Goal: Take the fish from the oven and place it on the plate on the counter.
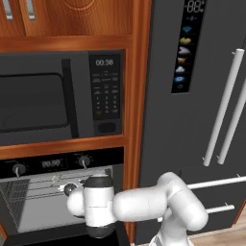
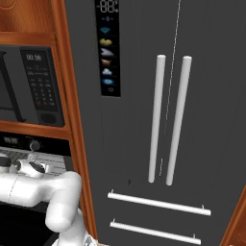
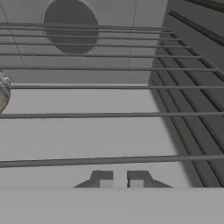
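Note:
The oven (image 1: pixel 48 164) stands open, its door dropped flat at the bottom of the left base view. My arm reaches into the cavity over the grey wire rack (image 3: pixel 113 115). My gripper (image 3: pixel 119 179) hovers just above the rack's front bars, its tips close together with nothing between them. A small pale shape that I take for the fish (image 1: pixel 55 179) lies on the rack, left of my hand. Its rounded end, the fish (image 3: pixel 2 92), pokes in at the left edge of the hand view, well left of the fingertips. The plate and the counter are out of view.
A black microwave (image 1: pixel 57 96) with a keypad sits above the oven. A wooden post (image 1: pixel 136 120) separates them from the dark fridge (image 2: pixel 168 120) with white bar handles on the right. The oven's ribbed side wall (image 3: pixel 197 78) lies close on the gripper's right.

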{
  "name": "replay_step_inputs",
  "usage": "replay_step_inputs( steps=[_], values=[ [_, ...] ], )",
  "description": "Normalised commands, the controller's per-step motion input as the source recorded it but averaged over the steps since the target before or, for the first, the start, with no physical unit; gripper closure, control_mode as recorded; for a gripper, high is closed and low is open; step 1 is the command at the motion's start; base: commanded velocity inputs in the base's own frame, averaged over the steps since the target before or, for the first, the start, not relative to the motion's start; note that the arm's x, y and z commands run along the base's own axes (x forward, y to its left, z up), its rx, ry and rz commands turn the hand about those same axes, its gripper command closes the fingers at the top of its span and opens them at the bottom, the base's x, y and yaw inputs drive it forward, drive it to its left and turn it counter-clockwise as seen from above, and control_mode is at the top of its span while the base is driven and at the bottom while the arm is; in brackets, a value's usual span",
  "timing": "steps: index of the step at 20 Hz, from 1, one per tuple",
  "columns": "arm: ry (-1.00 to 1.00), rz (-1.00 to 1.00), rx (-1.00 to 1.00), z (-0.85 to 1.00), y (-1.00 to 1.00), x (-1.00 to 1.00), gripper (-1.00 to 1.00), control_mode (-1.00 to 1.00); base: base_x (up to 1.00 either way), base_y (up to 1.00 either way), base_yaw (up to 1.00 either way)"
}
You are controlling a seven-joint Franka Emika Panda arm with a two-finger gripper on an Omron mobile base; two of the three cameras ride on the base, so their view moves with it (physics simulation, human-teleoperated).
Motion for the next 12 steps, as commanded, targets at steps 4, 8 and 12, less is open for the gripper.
replay_step_inputs(
  steps=[4, 8, 12],
  values=[
    [0.38, 0.06, -0.08, -1.0, 0.09, -1.0, 1.0, -1.0, 0.0, 0.0, 0.0],
    [0.27, 0.05, -0.08, -1.0, 0.06, -1.0, 1.0, -1.0, 0.0, 0.0, 0.0],
    [0.2, 0.04, -0.1, -1.0, 0.08, -1.0, 1.0, -1.0, 0.0, 0.0, 0.0]
  ],
)
